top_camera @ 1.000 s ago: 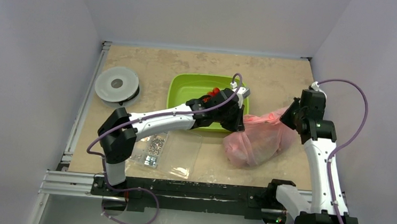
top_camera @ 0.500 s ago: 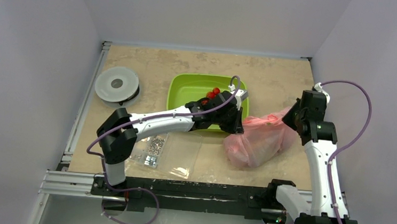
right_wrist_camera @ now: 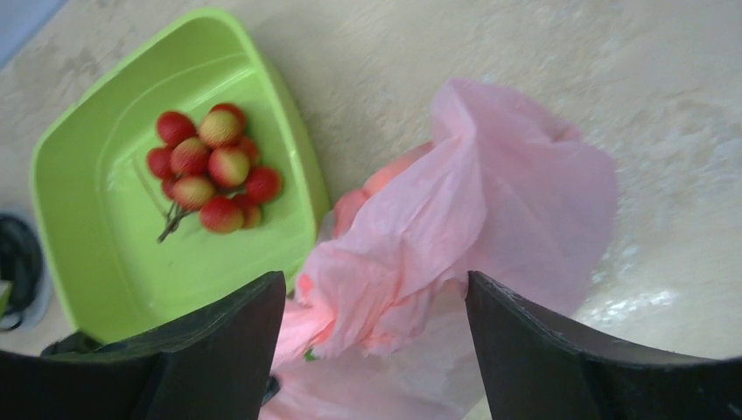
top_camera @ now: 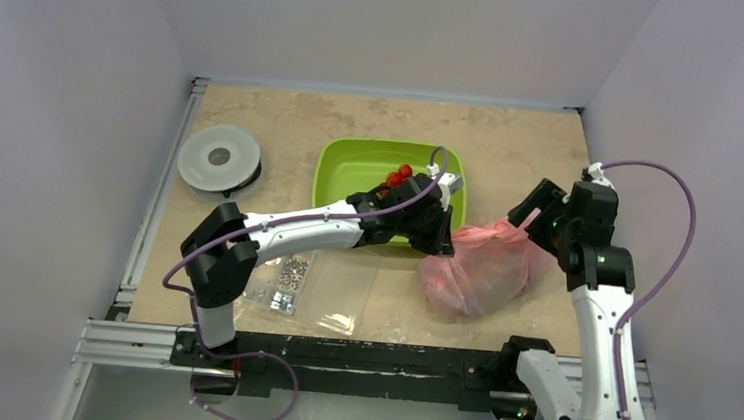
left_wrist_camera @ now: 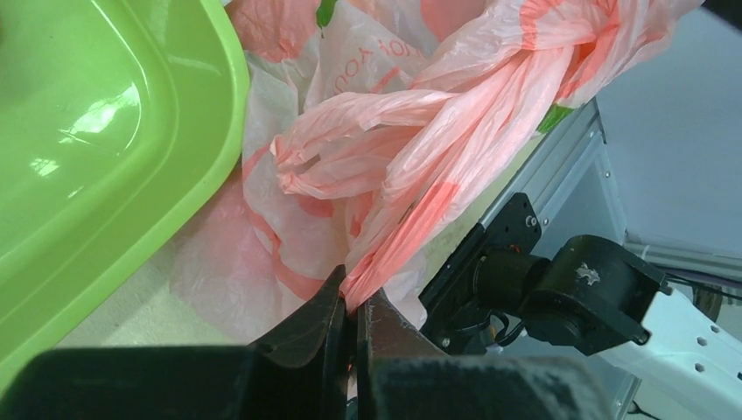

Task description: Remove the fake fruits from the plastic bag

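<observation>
The pink plastic bag (top_camera: 479, 269) lies crumpled on the table to the right of the green tray (top_camera: 351, 168). My left gripper (top_camera: 443, 238) is at the bag's left end. In the left wrist view it (left_wrist_camera: 353, 293) is shut on a twisted strand of the bag (left_wrist_camera: 420, 131). My right gripper (top_camera: 534, 208) hovers over the bag's right end. In the right wrist view it (right_wrist_camera: 374, 278) stands open above the loose folds of the bag (right_wrist_camera: 490, 201), gripping nothing. The fake fruits are hidden inside the bag.
A cluster of small red berries (right_wrist_camera: 210, 171) lies in the green tray (right_wrist_camera: 105, 262). A clear flat box of metal nuts (top_camera: 317, 284) sits near the front edge. A grey round spool (top_camera: 220, 158) stands at the left.
My right gripper has opened, let go of the bag and drawn back a little toward me. The bag's raised right end has sagged. The left gripper still holds its strand.
</observation>
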### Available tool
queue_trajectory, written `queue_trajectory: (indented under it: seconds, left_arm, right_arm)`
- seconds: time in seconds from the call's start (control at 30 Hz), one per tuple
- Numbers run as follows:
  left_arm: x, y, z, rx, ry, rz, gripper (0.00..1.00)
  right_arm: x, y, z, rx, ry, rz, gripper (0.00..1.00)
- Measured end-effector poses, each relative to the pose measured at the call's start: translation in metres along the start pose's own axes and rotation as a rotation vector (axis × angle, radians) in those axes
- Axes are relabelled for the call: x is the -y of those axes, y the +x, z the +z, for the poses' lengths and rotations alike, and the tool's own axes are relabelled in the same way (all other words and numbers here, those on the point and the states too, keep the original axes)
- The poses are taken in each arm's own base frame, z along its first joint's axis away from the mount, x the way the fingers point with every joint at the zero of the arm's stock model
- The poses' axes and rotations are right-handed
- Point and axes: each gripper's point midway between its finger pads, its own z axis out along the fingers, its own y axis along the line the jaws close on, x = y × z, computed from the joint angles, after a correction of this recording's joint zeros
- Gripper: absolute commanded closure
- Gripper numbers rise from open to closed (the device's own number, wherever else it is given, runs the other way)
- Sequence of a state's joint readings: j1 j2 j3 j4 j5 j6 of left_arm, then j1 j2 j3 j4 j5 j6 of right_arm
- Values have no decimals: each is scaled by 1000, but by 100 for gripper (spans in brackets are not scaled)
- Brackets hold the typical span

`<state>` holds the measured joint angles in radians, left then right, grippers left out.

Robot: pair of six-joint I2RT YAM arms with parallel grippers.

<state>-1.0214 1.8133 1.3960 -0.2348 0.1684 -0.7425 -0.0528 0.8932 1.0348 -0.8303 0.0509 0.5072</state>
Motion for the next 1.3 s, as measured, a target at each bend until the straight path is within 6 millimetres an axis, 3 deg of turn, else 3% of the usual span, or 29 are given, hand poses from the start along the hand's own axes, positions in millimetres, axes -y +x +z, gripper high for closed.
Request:
queue_trajectory:
  seconds: [0.17, 0.2, 0.27, 0.37, 0.5, 0.63, 0.7, 0.77, 0.9, 1.03, 1.17, 1.3]
  left_arm:
    - [1, 6, -1, -20, 2, 16, 40]
    - [0, 8, -2, -28, -14, 32, 32]
    - [-1, 13, -6, -38, -56, 82, 21]
    - [10, 5, -15, -20, -98, 187, 18]
    - [41, -29, -35, 58, -99, 339, 24]
    - [60, -69, -44, 141, -114, 471, 28]
    - [60, -77, -41, 146, -133, 530, 35]
    - [54, -75, -31, 110, -160, 602, 39]
    - [36, -59, -6, 6, -211, 704, 59]
    - [15, -41, 7, -76, -270, 744, 100]
    - [5, -46, 4, -64, -329, 726, 100]
    - [-12, -44, -8, 15, -391, 601, 100]
  right_arm:
    - [-12, 30, -4, -52, -117, 78, 42]
    - [-14, 31, -4, -61, -128, 89, 52]
    - [-18, 31, -3, -64, -141, 99, 75]
    - [-18, 31, 3, -79, -134, 106, 83]
    - [-16, 31, 5, -78, -120, 95, 99]
    - [-13, 30, 3, -68, -112, 74, 100]
    - [-12, 30, 3, -68, -111, 67, 100]
    - [-12, 30, 3, -68, -112, 63, 100]
    - [-12, 31, 3, -69, -114, 57, 100]
    - [-12, 30, 3, -68, -113, 57, 100]
    - [-12, 28, 5, -70, -103, 61, 100]
    - [-2, 17, 12, -63, 1, 96, 100]
